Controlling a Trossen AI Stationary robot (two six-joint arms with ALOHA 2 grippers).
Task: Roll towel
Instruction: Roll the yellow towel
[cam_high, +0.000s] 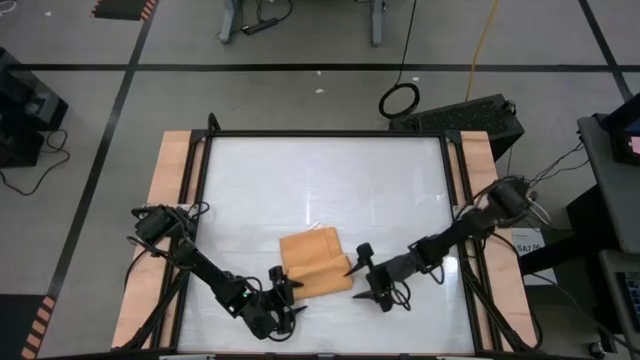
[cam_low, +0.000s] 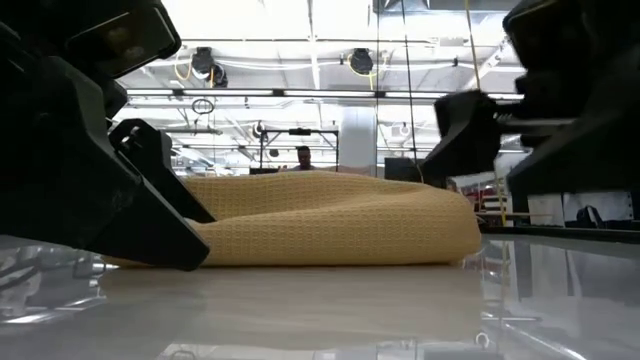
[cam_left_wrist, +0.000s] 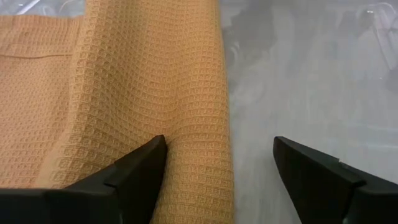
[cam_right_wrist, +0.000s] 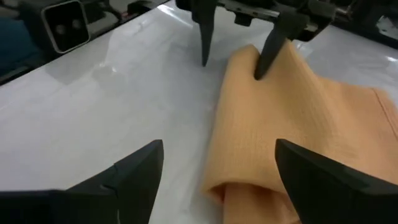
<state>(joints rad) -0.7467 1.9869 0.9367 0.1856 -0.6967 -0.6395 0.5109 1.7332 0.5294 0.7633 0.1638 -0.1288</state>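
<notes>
Two arms reach low: left end effector (cam_high: 292, 295) and right end effector (cam_high: 365, 272) spread open flanking the towel (cam_high: 314, 262).

The high view is looking straight down on the whole table (cam_high: 250, 180) from well above. The low view is sitting at tabletop level, facing the room, close to the towel (cam_low: 340, 220). Each wrist view is peering past its own fingers, near the towel's roll. All four are sharing the towel.
</notes>
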